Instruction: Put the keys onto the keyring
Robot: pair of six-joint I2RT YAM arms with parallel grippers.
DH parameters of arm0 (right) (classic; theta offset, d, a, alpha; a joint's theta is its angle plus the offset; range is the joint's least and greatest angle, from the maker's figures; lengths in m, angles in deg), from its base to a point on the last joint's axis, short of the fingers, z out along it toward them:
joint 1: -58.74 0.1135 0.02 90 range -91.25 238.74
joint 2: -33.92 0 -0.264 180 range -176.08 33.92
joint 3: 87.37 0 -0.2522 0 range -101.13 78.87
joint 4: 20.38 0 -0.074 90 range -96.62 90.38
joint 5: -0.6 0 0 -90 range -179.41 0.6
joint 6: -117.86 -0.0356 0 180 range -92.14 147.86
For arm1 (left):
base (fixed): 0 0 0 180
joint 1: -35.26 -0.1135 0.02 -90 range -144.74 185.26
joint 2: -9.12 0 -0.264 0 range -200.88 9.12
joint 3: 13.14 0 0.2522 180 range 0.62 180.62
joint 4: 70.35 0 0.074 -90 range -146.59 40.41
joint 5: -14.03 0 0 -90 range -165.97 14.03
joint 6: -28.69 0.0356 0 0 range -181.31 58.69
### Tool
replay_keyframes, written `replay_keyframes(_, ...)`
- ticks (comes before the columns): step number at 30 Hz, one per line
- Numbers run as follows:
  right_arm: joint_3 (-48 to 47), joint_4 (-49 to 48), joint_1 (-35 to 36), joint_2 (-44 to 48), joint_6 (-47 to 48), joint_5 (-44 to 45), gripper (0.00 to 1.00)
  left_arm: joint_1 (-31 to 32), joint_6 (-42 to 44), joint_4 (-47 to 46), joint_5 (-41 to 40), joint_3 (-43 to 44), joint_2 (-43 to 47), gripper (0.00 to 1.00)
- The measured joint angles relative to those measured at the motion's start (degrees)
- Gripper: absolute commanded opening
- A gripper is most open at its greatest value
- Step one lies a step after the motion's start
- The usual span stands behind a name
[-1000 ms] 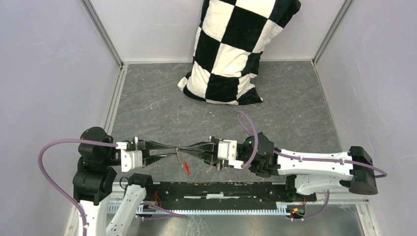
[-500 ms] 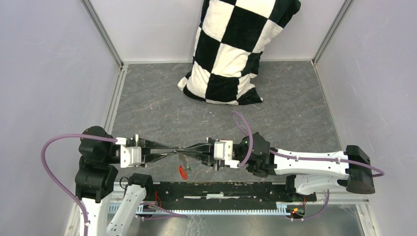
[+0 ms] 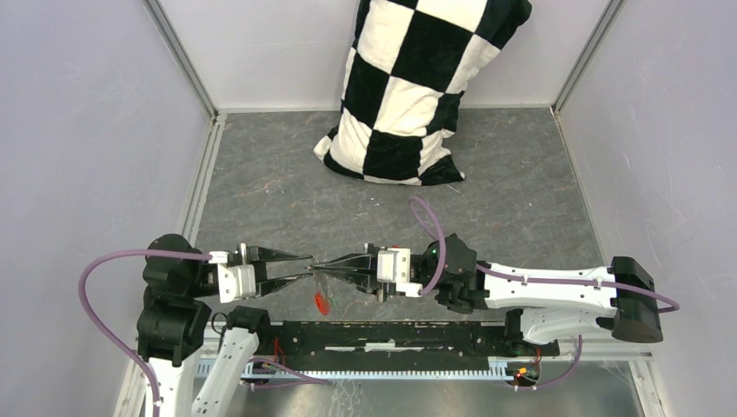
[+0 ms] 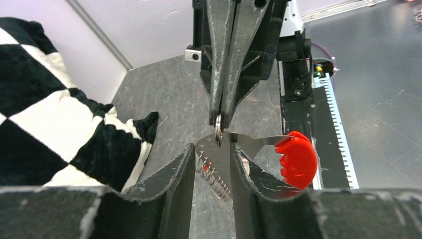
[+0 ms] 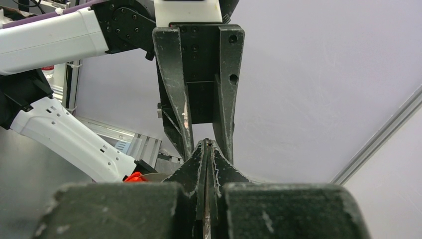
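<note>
Right gripper (image 4: pixel 219 115) clenched on keyring (image 4: pixel 249 141), thin wire ring pinched at very tips. Fob hangs below tips: grey toothed part curving out to ribbed red end (image 4: pixel 297 159). My left gripper (image 4: pixel 211 149) released, fingers (image 4: pixel 174 174) spread either side of grey part; contact there I cannot tell. Both grippers point tip to tip above table (image 3: pixel 487 191), close to near edge, left of centre. Checkered pillow (image 3: pixel 408 87) against far edge.

Was a robot lab test cell — plain grey panel walls (image 3: pixel 78 130), aluminium corner rails (image 3: pixel 182 62), grey tabletop (image 3: pixel 278 182), 2 robot arms (image 3: pixel 547 291) bolted at its edge.
</note>
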Motion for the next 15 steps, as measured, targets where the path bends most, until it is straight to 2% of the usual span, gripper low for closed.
replay_keyframes(7, 0.0, -0.7, 0.0, 0.0, 0.0, 0.0, 0.0, 0.0, -1.9, -2.2, -3.9, -1.0, 0.1, 0.29)
replay_keyframes(15, 0.0, -0.7, 0.0, 0.0, 0.0, 0.1, 0.0, 0.0, -5.3, -3.9, -2.2, -1.1, 0.1, 0.18)
